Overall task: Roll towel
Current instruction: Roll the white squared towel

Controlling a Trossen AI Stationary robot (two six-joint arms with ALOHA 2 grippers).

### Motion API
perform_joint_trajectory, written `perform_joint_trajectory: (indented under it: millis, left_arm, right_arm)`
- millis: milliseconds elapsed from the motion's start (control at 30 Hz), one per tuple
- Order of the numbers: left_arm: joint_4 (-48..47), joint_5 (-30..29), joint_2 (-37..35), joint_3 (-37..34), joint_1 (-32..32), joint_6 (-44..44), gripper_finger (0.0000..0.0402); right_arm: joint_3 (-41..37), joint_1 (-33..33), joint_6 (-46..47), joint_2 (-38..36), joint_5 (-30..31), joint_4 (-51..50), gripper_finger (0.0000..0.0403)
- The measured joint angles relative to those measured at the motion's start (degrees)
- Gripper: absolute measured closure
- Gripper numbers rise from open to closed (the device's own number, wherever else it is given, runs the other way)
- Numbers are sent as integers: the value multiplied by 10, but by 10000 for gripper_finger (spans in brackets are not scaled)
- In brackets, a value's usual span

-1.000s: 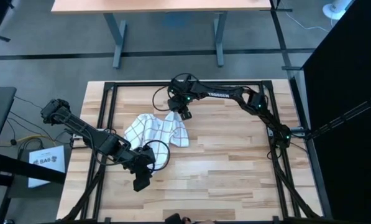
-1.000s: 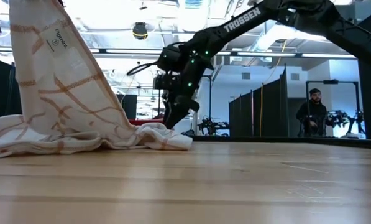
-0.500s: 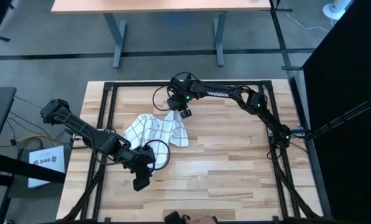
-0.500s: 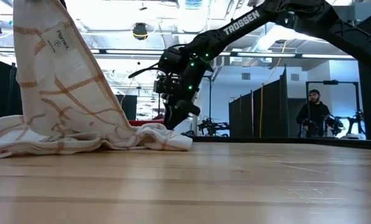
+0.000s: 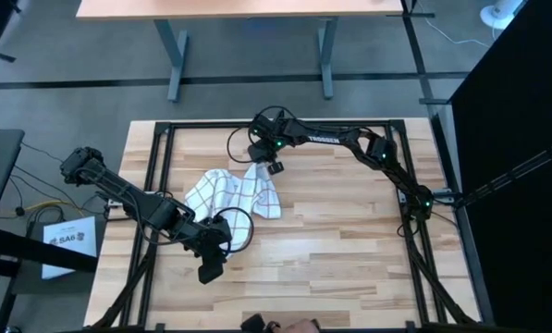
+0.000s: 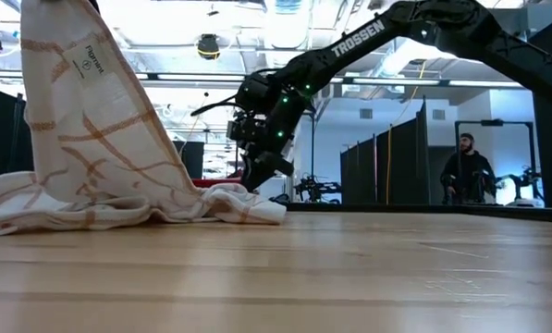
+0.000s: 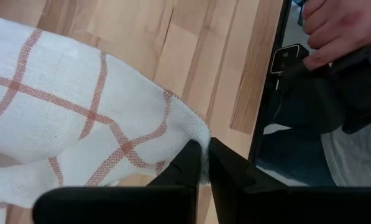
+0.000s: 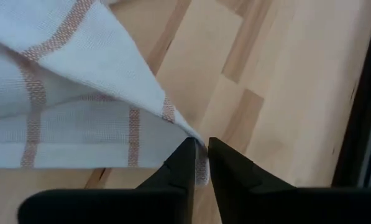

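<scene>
Two of my grippers pinch corners of the towel (image 5: 234, 192), left (image 7: 201, 163) at its near edge, right (image 8: 197, 163) at its far one, the limp, light cloth sagging mid-table (image 5: 349, 240), best held by its hems.

Both robot arms were matt black, built of slim tubular links joined by thicker rounded housings. The right arm (image 5: 349, 141) bore the white lettering TROSSEN along its long link, and small green lights glowed at its joints. A thin black cable looped loosely beside its wrist. The left arm (image 5: 137, 205) carried a similar black cable loop near its wrist. Each arm ended in two flat, dark, wedge-shaped fingers (image 8: 184, 163) with squared tips.
</scene>
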Motion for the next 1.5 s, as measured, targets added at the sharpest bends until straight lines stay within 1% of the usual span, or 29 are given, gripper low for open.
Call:
perform_joint_trajectory:
  millis: [67,133,233,333,400,567,667,767,833,933,1000,1100,1267,1400,1500]
  left_arm:
    - [0,0,0,0,0,2,393]
    - [0,0,0,0,0,5,393]
    - [-5,-3,0,0,3,6,393]
    - [-5,-4,0,0,12,14,393]
    - [-6,-5,0,0,19,24,393]
    - [-36,-6,0,0,47,52,393]
    - [-52,-29,0,0,68,77,393]
    - [-66,-63,-12,0,94,106,393]
    - [-66,-88,-23,0,119,127,393]
    - [-70,-158,-49,0,155,154,393]
    - [-68,-193,-70,0,185,178,393]
    - [-65,-212,-92,0,245,217,393]
    - [-65,-206,-115,0,349,298,393]
    - [-63,-158,-130,0,429,348,393]
    - [-49,-117,-140,1,473,381,393]
  right_arm:
    - [0,3,1,0,-2,7,397]
    - [0,5,14,0,-2,7,401]
    - [16,2,50,-2,-5,-34,402]
    - [48,-16,72,-18,-16,-87,403]
    - [62,-30,82,-38,-22,-103,403]
    - [65,-75,121,-86,-41,-128,403]
    - [65,-110,141,-119,-57,-153,403]
    - [65,-132,141,-144,-58,-177,403]
    - [65,-140,141,-154,-59,-189,403]
    - [65,-149,141,-170,-61,-206,403]
    - [65,-155,141,-180,-61,-215,403]
    - [65,-162,141,-185,-61,-223,403]
    - [65,-171,141,-199,-61,-230,403]
    - [65,-188,143,-217,-60,-241,403]
    - [64,-201,143,-243,-59,-242,403]
